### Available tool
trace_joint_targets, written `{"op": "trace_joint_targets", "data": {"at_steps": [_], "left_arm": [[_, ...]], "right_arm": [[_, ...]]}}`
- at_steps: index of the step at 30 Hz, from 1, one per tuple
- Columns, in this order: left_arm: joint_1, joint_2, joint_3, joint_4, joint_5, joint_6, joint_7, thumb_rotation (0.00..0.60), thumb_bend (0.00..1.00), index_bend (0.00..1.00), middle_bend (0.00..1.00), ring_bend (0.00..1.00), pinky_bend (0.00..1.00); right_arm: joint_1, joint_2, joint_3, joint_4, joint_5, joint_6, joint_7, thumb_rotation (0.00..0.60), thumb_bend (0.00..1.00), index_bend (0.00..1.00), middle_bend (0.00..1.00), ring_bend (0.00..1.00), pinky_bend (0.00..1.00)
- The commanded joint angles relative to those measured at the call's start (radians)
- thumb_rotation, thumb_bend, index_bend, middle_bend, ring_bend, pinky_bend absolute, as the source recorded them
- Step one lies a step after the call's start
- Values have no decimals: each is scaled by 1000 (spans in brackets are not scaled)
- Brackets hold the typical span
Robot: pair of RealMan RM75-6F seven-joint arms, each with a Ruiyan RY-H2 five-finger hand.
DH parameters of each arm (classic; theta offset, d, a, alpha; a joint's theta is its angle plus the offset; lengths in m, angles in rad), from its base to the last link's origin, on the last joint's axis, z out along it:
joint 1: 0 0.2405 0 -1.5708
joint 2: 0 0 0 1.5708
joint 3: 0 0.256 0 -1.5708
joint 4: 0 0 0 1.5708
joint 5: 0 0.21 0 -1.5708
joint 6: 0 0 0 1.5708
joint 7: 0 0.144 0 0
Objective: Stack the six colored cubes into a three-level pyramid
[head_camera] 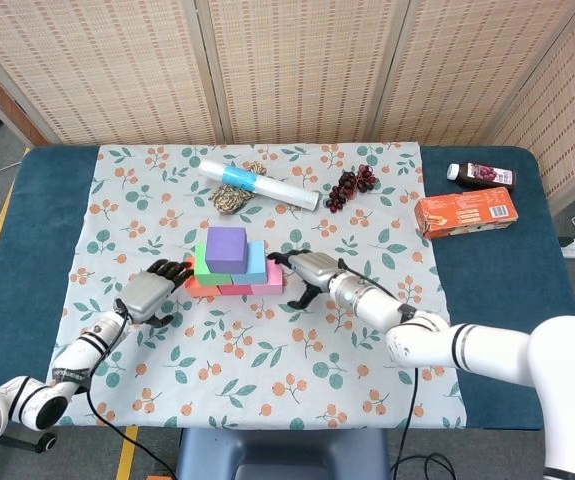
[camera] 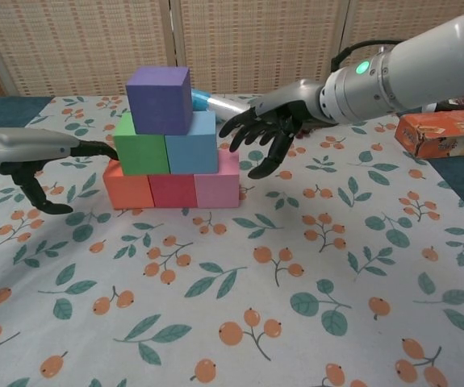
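A three-level pyramid stands mid-table: orange cube (camera: pixel 128 190), red cube (camera: pixel 172 190) and pink cube (camera: pixel 218 188) at the bottom, green cube (camera: pixel 142 146) and blue cube (camera: pixel 192 143) above, purple cube (camera: pixel 159 99) (head_camera: pixel 226 249) on top. My left hand (camera: pixel 34 158) (head_camera: pixel 149 291) is open just left of the stack, fingertips close to the green cube. On the other side my right hand (camera: pixel 265 133) (head_camera: pixel 307 272) is open, fingers spread a little way off the blue and pink cubes. Neither hand holds anything.
Behind the stack lie a white roll with a blue band (head_camera: pixel 259 184), a woven ball (head_camera: pixel 231 199) and dark grapes (head_camera: pixel 351 186). An orange box (head_camera: pixel 466 212) and a dark bottle (head_camera: pixel 482 175) sit at the right on the blue table (head_camera: pixel 37 200).
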State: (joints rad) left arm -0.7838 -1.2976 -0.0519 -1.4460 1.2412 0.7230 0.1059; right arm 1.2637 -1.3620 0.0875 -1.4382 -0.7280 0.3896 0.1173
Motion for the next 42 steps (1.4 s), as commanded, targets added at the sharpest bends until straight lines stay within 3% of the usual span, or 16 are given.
{"op": "trace_joint_targets", "data": {"at_steps": [1, 9, 16, 20, 24, 29, 32, 42], "left_arm": [[8, 9, 2, -6, 3, 10, -6, 600, 322, 47, 0, 0, 5], [39, 38, 8, -17, 7, 38, -38, 600, 323, 48, 0, 0, 5], [136, 122, -1, -33, 13, 164, -146, 600, 322, 54, 0, 0, 5], [220, 155, -6, -5, 3, 274, -203, 600, 322, 70, 0, 0, 6], [310, 155, -9, 34, -15, 397, -224, 600, 321, 93, 0, 0, 15], [426, 146, -2, 42, -23, 545, -232, 600, 319, 95, 1, 0, 25], [501, 126, 7, 29, 1, 658, -236, 600, 319, 95, 12, 0, 26], [641, 97, 81, -51, 125, 835, -148, 600, 319, 66, 5, 0, 23]], "right_arm": [[-5, 11, -1, -11, 0, 8, -2, 600, 239, 0, 86, 0, 0], [-28, 66, 9, -69, -6, 33, 4, 600, 239, 0, 86, 0, 0], [-148, 282, 43, -252, -77, 167, 29, 600, 239, 0, 86, 0, 0], [-277, 394, 10, -360, -155, 351, -13, 600, 239, 0, 83, 0, 0], [-447, 429, -40, -408, -267, 614, -60, 600, 239, 0, 82, 0, 0], [-674, 401, -117, -365, -456, 927, -72, 600, 239, 0, 79, 0, 0], [-814, 347, -157, -275, -574, 1111, -38, 600, 239, 0, 63, 0, 0], [-1084, 236, -218, -93, -733, 1370, 56, 600, 234, 0, 51, 0, 0]]}}
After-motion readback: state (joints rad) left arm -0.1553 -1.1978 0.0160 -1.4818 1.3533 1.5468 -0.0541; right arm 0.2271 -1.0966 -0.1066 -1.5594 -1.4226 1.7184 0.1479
